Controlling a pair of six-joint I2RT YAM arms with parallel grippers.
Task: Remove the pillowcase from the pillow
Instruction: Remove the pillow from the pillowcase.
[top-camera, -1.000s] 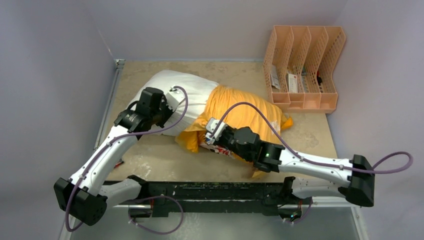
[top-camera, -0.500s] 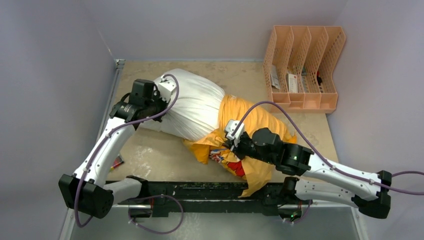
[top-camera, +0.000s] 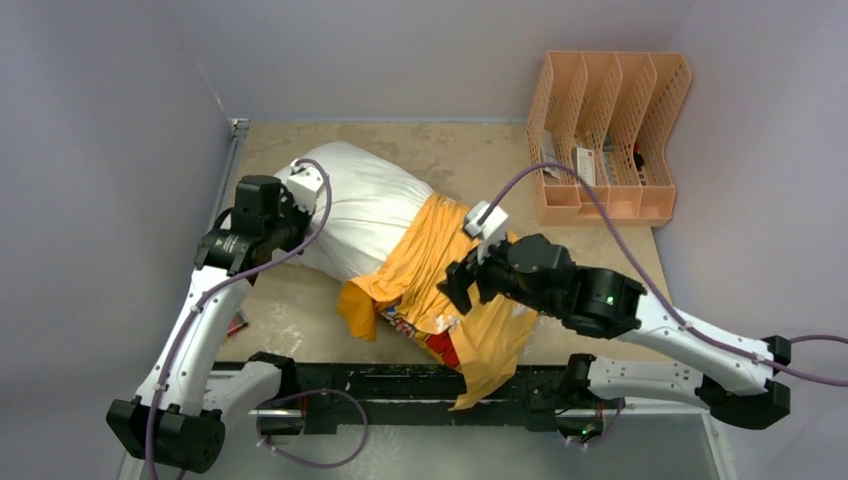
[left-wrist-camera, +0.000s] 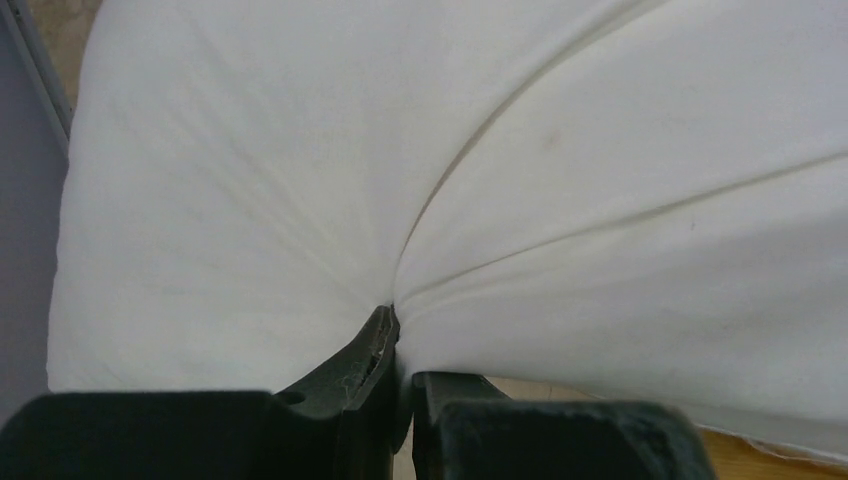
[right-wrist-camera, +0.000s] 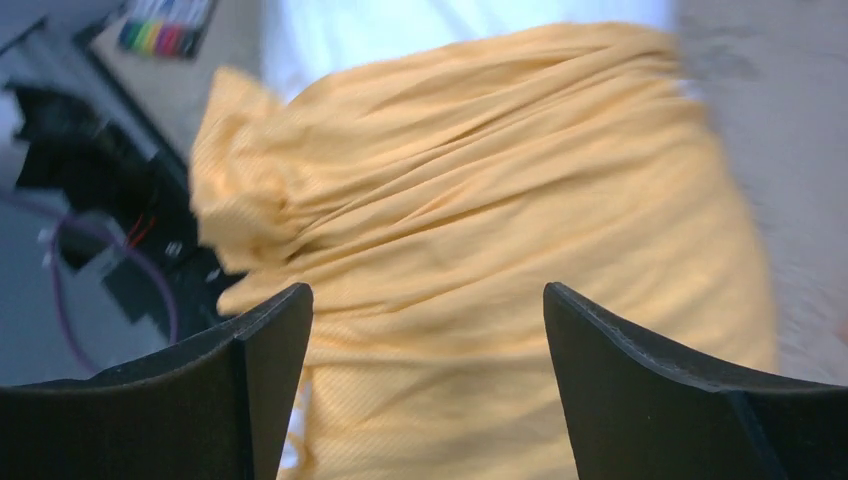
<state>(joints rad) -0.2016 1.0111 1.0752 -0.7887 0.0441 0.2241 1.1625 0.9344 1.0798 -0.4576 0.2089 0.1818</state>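
Observation:
The white pillow (top-camera: 365, 205) lies across the back left of the table, its left part bare. The orange-yellow pillowcase (top-camera: 425, 270) still wraps its right end, and the loose part trails over the table's near edge. My left gripper (top-camera: 293, 222) is shut on a pinch of the pillow's white fabric (left-wrist-camera: 500, 150) at its left end; creases run out from the left gripper (left-wrist-camera: 395, 335). My right gripper (top-camera: 458, 288) hovers open just over the pillowcase (right-wrist-camera: 480, 200); nothing is between the right gripper's (right-wrist-camera: 425, 300) fingers. A strip of the pillow (right-wrist-camera: 450, 15) shows beyond the cloth.
A peach desk organiser (top-camera: 610, 140) with a few small items stands at the back right. A small multicoloured pack (top-camera: 237, 325) lies on the table near the left arm. Grey walls close in both sides, and the black rail (top-camera: 400, 385) runs along the near edge.
My left gripper has kept its hold on the pillow and moved only a little. My right gripper dragged the pillowcase toward the near edge, then opened and let it go.

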